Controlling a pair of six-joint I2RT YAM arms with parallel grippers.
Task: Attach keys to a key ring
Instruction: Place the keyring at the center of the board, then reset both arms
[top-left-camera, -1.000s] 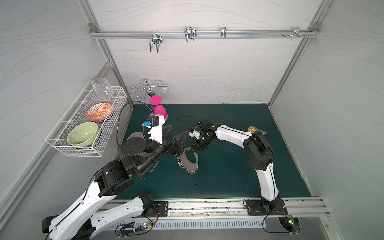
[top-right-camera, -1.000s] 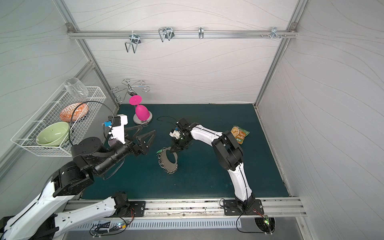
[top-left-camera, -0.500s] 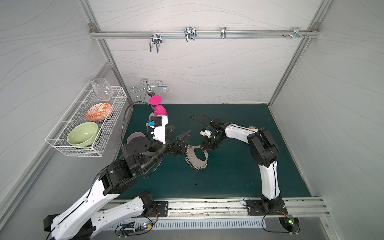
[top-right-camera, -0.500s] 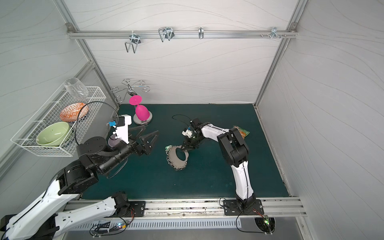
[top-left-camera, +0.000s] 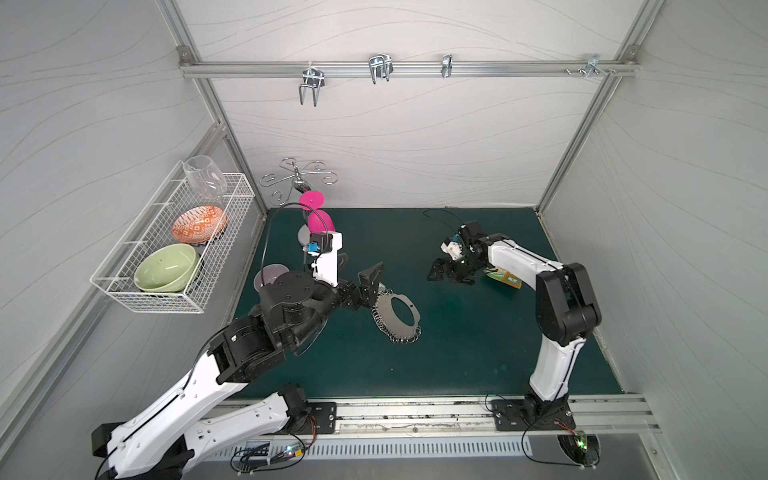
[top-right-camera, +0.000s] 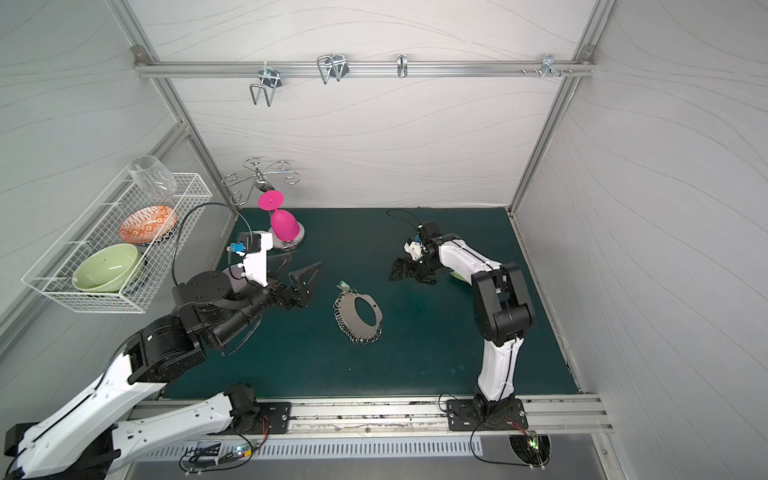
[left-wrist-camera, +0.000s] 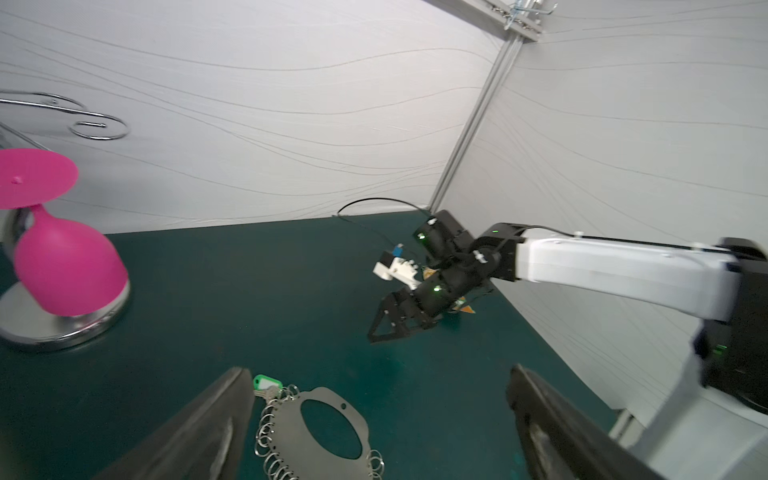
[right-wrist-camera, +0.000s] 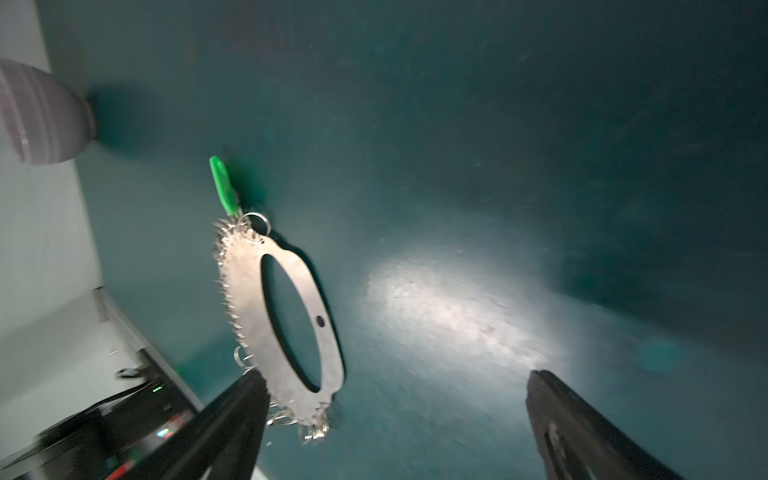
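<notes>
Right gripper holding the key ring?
No, the right gripper stands open, apart from the key ring lying on the green mat.

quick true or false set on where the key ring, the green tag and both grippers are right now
1. The key ring lies flat on the mat, in neither gripper. True.
2. The right gripper is shut on the green key tag. False: it is open, empty and apart from the plate; the tag lies at the plate's ringed end.
3. The left gripper is open, near the key ring's tag end. True.
4. The snack packet touches the key ring. False: it lies well apart from it, by the right gripper.
</notes>
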